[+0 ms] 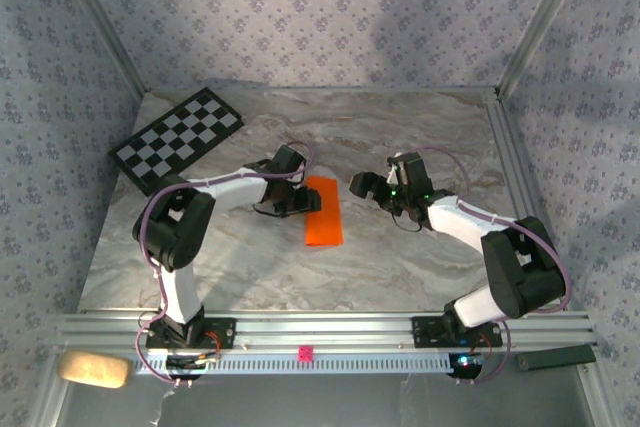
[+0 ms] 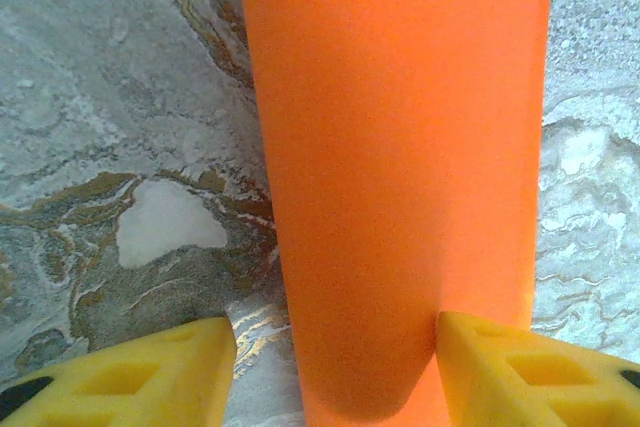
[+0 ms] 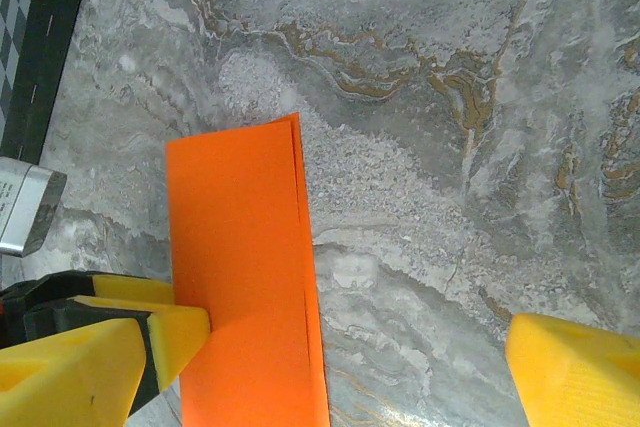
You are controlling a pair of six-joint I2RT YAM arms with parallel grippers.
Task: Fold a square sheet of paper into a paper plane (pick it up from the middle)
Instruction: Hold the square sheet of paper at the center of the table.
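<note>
From above I see the square sheet of paper [image 1: 322,212] lying near the middle of the marble table [image 1: 400,267]. It is now a long orange rectangle, with one short end pointing to the far wall and the other to the arm bases. In the right wrist view two layers show, and the upper one stops just before the long edge of the lower one. The left gripper [image 1: 293,203] is at the left long side of the paper. Its camera shows the two yellow fingers [image 2: 130,377] standing apart over the sheet: one is over the bare marble just beside the paper, the other is over the paper, well inside the opposite long edge. So this pincer is released and grasps nothing. The right gripper [image 1: 368,185] is on the other side of the paper, near it, with its jaws spread very wide. In its own camera one fingertip [image 3: 175,332] is at the edge of the paper, but I cannot tell if it really touches; the other is well apart over the marble. The checkerboard [image 1: 178,139] lies at the far left corner.
</note>
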